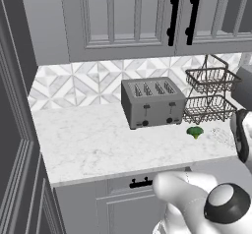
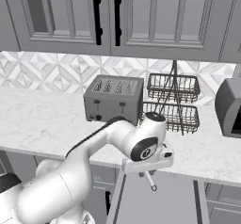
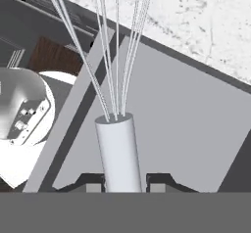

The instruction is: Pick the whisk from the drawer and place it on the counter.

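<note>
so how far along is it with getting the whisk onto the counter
Done: the drawer stands open, and the end effector is shut on the whisk by its handle, wires pointing away from the hand. In hand: the whisk hangs above the open drawer, just in front of the counter edge. Left: carrying it over the marble top and setting it down.

My arm point(image 2: 89, 157) is glossy white with rounded tubular links, dark grey joint rings and a black cap bearing a pale mark.
</note>
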